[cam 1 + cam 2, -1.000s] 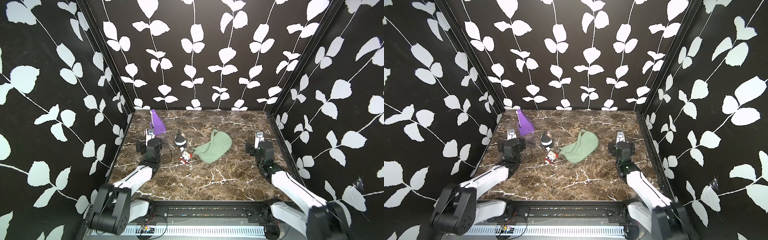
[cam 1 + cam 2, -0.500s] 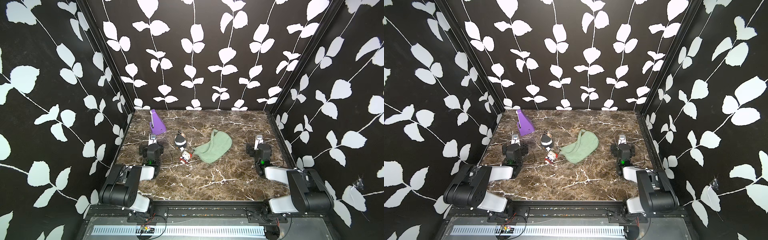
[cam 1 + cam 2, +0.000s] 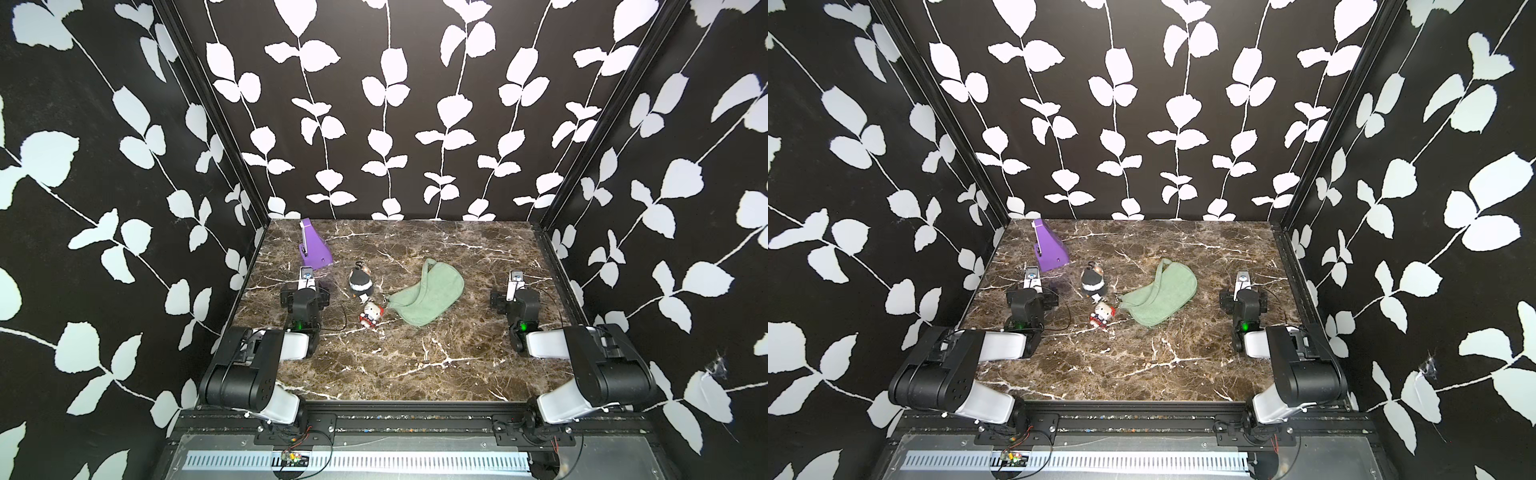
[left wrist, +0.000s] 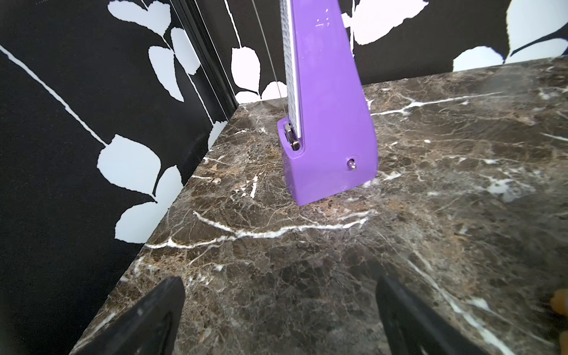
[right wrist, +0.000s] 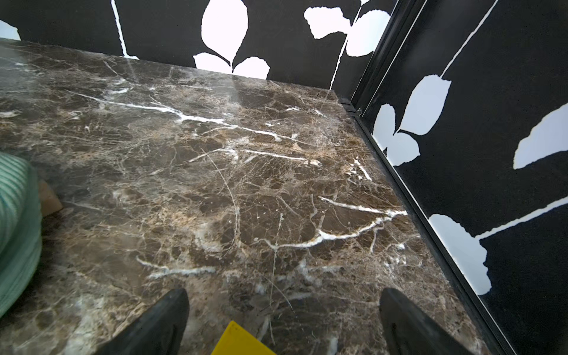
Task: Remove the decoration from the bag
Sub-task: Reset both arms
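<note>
Here, from the front:
1. The soft sage-green crescent fabric bag (image 3: pixel 428 297) lies flat mid-way across the brown marble tabletop (image 3: pixel 415 365).
2. A small white-and-red plush charm (image 3: pixel 371 312) lies just beside the bag's end; whether it is attached cannot be told.
3. The left gripper (image 4: pixel 279 279) and right gripper (image 5: pixel 284 291) sit low at opposite sides, jaws spread wide, holding nothing.

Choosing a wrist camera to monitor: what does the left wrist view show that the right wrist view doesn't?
Left wrist only: the purple plastic wedge-shaped object, standing upright. Right wrist only: an edge of the sage-green fabric bag and a yellow flat corner. Both: the brown marble table, black leaf-patterned walls, and an open, empty gripper: the left gripper and the right gripper.
</note>
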Robot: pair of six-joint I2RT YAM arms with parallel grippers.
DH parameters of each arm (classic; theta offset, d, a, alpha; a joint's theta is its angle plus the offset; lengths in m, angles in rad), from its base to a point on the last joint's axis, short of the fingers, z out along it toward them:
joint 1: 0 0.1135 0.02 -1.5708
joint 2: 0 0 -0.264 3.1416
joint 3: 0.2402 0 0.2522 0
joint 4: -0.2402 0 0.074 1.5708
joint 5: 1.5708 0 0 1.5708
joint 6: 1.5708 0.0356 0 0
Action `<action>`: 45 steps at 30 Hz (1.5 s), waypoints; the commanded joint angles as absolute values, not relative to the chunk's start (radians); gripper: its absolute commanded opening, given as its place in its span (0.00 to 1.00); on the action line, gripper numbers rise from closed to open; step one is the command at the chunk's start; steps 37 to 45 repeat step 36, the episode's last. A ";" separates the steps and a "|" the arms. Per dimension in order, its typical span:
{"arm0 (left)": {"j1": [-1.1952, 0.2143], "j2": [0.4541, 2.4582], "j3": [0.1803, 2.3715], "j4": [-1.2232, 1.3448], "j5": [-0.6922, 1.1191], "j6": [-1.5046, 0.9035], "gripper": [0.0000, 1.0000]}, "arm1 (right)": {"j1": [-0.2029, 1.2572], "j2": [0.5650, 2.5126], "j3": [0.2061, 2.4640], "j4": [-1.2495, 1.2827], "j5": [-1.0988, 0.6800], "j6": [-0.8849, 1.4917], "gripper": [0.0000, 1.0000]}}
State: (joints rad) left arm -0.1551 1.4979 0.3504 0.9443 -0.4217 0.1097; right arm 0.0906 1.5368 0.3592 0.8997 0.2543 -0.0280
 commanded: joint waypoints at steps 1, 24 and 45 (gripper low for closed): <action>-0.150 1.509 0.370 0.939 -0.397 0.121 0.98 | 0.086 1.531 0.372 0.917 0.268 -0.015 0.98; -0.139 1.565 0.360 0.994 -0.345 0.124 0.99 | 0.086 1.532 0.370 0.917 0.268 -0.015 0.98; -0.139 1.570 0.358 1.014 -0.345 0.125 0.99 | 0.063 1.530 0.388 0.882 0.213 -0.006 0.99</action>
